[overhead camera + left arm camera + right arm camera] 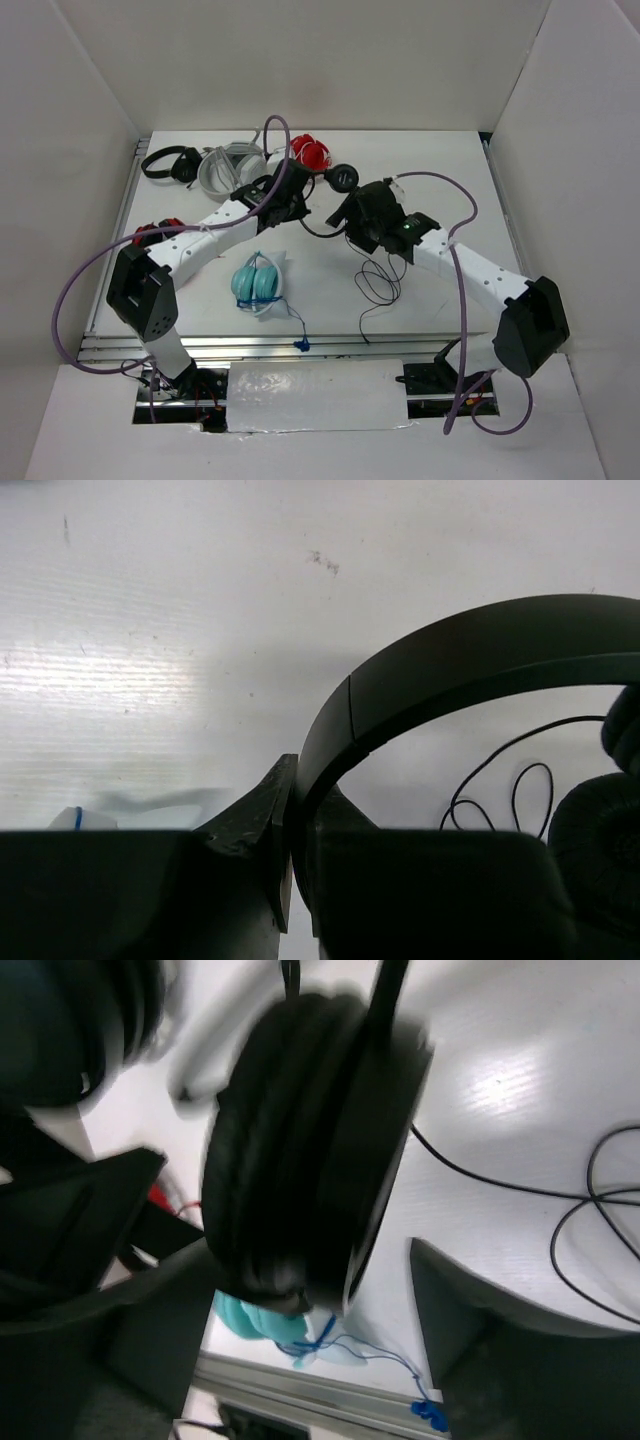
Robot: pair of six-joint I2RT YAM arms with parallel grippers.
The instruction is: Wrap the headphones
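All-black headphones (450,670) with thin black cable (380,285), teal headphones (256,281) with blue cable (300,345), red-and-black headphones (310,152), white table (450,165), purple wiring (70,290).

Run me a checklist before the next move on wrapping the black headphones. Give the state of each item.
1. Left claw grips the band: ok, the band is pinched between its fingers.
2. Right claw grips the earcup: not ok, the earcup sits between open fingers with a gap on one side.
3. Cable wound: not ok, it lies in loose loops on the table.
4. Cable clear of the teal headphones: ok, they lie apart in the top view.
5. Plug end located: cannot tell.
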